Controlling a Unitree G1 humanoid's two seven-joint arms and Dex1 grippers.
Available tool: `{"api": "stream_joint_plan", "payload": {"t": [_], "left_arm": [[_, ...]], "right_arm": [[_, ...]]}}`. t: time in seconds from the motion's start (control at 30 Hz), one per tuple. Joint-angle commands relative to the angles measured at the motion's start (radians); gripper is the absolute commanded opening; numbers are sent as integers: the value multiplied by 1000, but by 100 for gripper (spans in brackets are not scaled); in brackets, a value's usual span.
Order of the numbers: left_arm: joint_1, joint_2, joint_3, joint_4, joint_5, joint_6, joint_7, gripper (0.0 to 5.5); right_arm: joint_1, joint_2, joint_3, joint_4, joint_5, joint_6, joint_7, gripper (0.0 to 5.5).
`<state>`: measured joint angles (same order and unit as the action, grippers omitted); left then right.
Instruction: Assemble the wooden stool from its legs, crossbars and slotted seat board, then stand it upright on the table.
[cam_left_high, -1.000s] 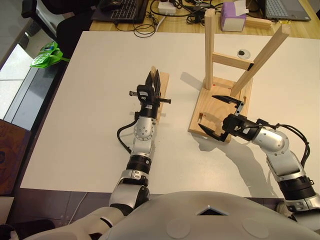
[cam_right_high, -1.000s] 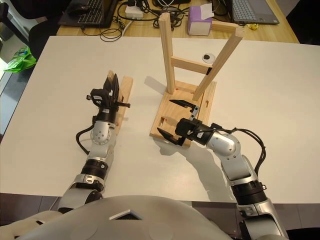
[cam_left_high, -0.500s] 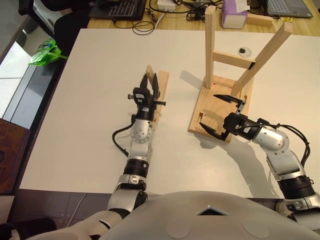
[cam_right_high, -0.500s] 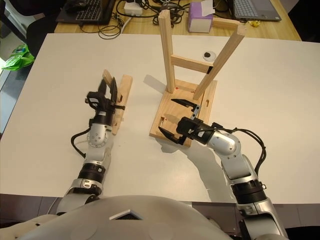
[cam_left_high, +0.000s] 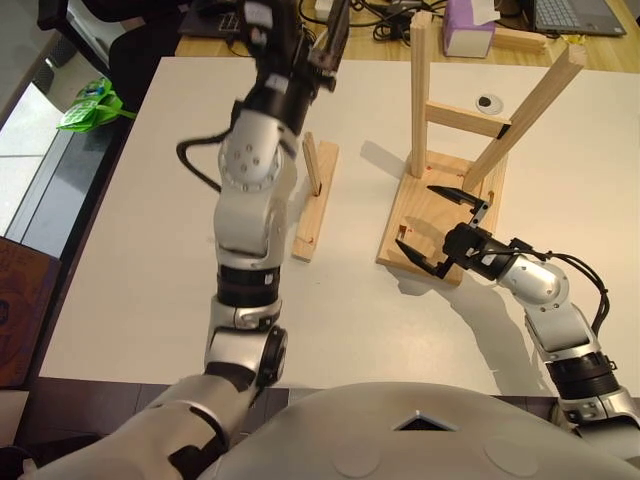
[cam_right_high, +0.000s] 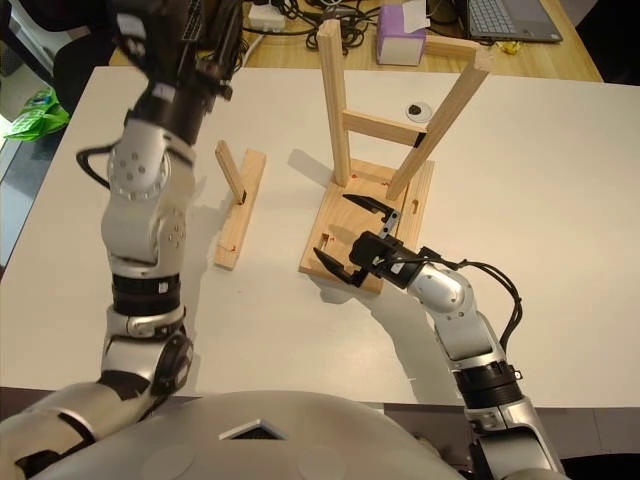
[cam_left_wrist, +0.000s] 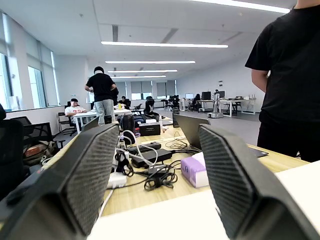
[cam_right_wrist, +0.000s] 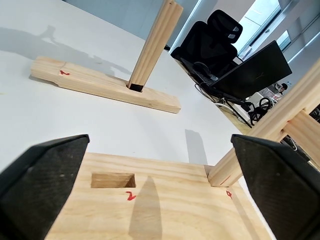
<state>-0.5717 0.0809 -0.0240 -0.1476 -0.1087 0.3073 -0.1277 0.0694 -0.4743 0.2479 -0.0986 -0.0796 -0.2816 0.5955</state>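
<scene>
In the head views, your left gripper (cam_left_high: 318, 28) is held high above the white table (cam_left_high: 140, 260). It is well apart from the loose pale wooden bar (cam_left_high: 318, 205), which lies flat with a short piece (cam_left_high: 311, 165) standing in it. Your right gripper (cam_left_high: 418, 220) is spread wide over the near end of the flat pale wooden seat board (cam_left_high: 440, 170) and grips nothing. Two pale wooden legs (cam_left_high: 420, 90) joined by a crossbar (cam_left_high: 462, 118) stand in the board, one of them leaning outward. I'd judge that a nudge to the board could tip that frame out of its slots.

In the left wrist view, the left gripper's black ribbed pads (cam_left_wrist: 95, 175) stand apart with nothing between them.

In the right wrist view, an empty rectangular slot (cam_right_wrist: 113, 180) lies just ahead of the gripper. Forcing a leg in skewed could jam it. Red handwritten marks (cam_right_wrist: 130, 196) sit beside the slots and on the bar; I leave them unread.
</scene>
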Motion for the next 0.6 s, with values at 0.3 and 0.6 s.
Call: {"api": "stream_joint_plan", "payload": {"t": [0.3, 0.6], "left_arm": [[-76, 36, -25, 93, 47, 62, -5, 295], [256, 39, -124, 696, 149, -231, -42, 295]], "right_arm": [[8, 15, 6, -12, -18, 5, -17, 540], [2, -2, 2, -21, -7, 13, 11, 540]]}}
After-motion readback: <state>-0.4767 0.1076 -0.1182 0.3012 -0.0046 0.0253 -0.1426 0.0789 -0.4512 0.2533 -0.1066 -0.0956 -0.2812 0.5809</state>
